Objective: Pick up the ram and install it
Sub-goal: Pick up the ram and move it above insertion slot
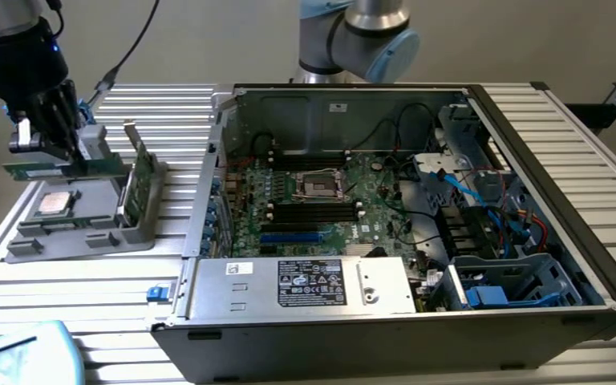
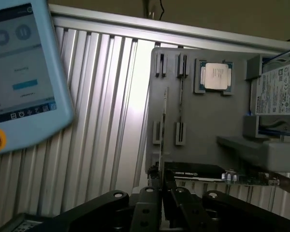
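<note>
The ram hangs level, a thin green strip pinched near its middle by the claw, which is closed tight on it. It sits well above the near side of the grey tray, at the exterior view's left. The processor chip lies in the tray beneath it. An upright card stands in the tray on the side toward the open computer case.

The step in hand looks like lifting the stick clear. To do that well, I judge it should rise straight and stay level. It needs to be high enough to clear the upright card and the case wall. The dark memory slots on the motherboard lie well apart from it, across the ribbed counter.
</note>
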`<action>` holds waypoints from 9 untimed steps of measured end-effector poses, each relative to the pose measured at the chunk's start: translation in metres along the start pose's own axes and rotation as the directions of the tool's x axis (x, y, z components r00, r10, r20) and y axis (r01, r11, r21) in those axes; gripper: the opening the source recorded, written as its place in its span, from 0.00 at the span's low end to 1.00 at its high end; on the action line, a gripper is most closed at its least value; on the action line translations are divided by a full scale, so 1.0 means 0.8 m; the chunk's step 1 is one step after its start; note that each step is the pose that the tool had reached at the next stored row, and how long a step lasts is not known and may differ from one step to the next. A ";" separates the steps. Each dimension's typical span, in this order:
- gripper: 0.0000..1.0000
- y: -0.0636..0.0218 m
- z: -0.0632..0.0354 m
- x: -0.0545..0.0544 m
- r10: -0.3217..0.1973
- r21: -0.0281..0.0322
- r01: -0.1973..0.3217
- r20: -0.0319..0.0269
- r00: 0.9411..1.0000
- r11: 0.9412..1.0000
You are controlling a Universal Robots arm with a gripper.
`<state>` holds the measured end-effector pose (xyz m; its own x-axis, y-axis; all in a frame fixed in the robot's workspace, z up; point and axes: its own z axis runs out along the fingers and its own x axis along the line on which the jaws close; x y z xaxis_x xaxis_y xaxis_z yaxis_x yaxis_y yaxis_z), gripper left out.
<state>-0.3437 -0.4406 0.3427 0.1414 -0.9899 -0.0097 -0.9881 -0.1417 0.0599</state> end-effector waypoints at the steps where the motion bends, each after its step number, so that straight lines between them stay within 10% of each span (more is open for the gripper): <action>1: 0.14 -0.004 -0.003 0.001 0.000 0.000 0.000 0.000 1.000 1.000; 9: 0.14 -0.036 -0.020 0.007 0.000 -0.001 0.000 0.003 1.000 1.000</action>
<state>-0.3137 -0.4424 0.3570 0.1413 -0.9899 -0.0127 -0.9880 -0.1418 0.0609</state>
